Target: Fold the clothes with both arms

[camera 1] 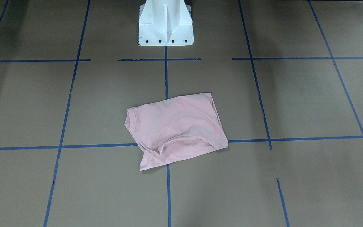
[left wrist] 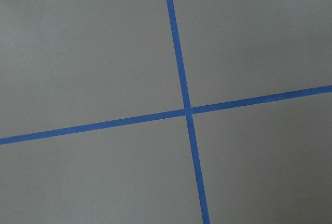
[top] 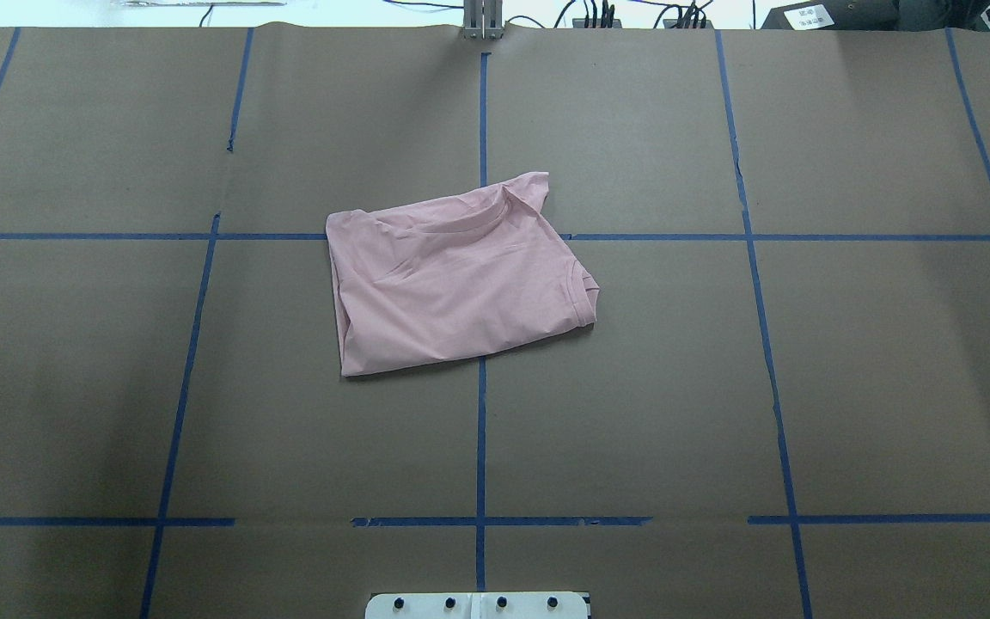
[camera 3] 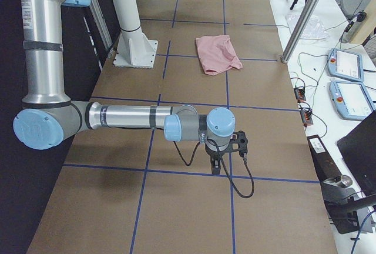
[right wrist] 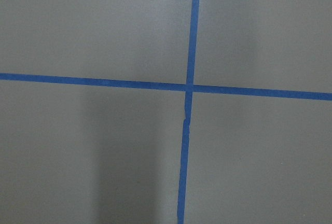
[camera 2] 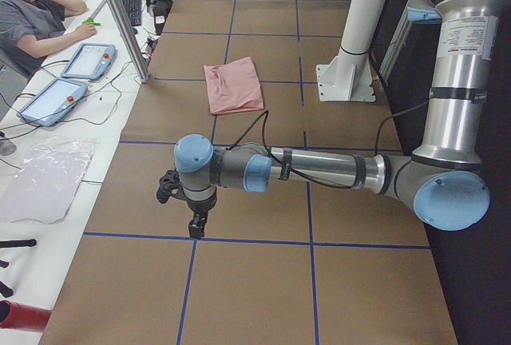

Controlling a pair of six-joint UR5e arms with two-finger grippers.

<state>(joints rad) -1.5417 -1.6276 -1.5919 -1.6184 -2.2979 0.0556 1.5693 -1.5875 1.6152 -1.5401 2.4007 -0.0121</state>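
The pale pink T-shirt (camera 1: 175, 126) lies folded into a rough rectangle at the table's middle, neckband showing, drawing and lettering hidden. It also shows in the overhead view (top: 452, 275) and both side views (camera 2: 233, 85) (camera 3: 216, 53). My left gripper (camera 2: 196, 229) hangs high over bare table far from the shirt, at the robot's left end. My right gripper (camera 3: 216, 169) hangs high over bare table at the robot's right end. Both show only in side views, so I cannot tell if they are open or shut. The wrist views show only brown table and blue tape.
The white pedestal base (camera 1: 165, 28) stands at the table's robot-side edge. Blue tape lines (top: 481, 430) grid the brown table. An operator (camera 2: 32, 17) sits beyond the far edge, with teach pendants (camera 2: 88, 61) (camera 3: 346, 66) and cables on the side bench.
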